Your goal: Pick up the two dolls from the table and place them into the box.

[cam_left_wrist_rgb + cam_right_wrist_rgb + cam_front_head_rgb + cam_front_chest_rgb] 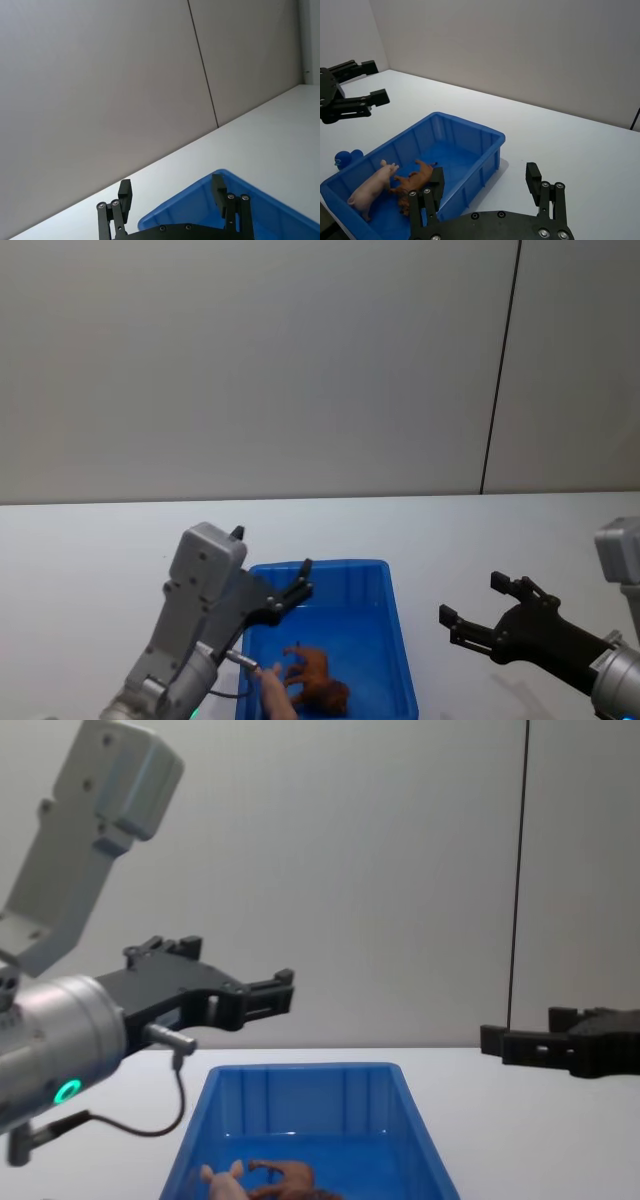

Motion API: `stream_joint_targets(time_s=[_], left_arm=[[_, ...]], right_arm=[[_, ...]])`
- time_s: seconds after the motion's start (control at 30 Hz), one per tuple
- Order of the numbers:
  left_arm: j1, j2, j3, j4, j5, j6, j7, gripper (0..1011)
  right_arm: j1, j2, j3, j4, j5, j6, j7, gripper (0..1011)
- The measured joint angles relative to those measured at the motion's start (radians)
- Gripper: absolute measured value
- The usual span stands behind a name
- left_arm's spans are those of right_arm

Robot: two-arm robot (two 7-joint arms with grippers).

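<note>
Both dolls are in the blue box (340, 585). The brown lion (315, 675) and the pink pig (370, 187) lie right next to each other at the end nearest the robot. The left hand (272, 552) hangs over the box's far left corner, fingers apart, holding nothing. The right hand (471, 598) hovers over the white surface (500, 540) to the right of the box, also spread wide and empty.

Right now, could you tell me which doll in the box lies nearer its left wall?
The pink pig; the brown lion lies beside it on its right, toward the middle of the box.
</note>
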Motion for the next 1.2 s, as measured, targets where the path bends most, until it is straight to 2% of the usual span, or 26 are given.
stream_joint_targets(time_s=[0.27,0.5,0.7,0.93,1.2], left_arm=[[0.063,0.059,-0.018,-0.061,-0.024,0.036,0.059,1001],[0.141,0.125,-0.036,-0.118,-0.072,0.065,0.119,1001],[0.193,0.168,-0.049,-0.142,-0.113,0.075,0.146,1002],[0.233,0.199,-0.06,-0.145,-0.15,0.082,0.151,1001],[0.259,0.215,-0.07,-0.121,-0.182,0.086,0.14,1001]], right_arm=[[-0.009,0.01,0.005,-0.005,0.002,-0.006,-0.004,1001],[-0.013,0.015,0.008,-0.007,0.004,-0.009,-0.005,1001],[-0.016,0.018,0.009,-0.009,0.004,-0.01,-0.006,1001],[-0.017,0.019,0.01,-0.009,0.005,-0.011,-0.007,1001],[-0.018,0.02,0.011,-0.01,0.005,-0.012,-0.007,1001]])
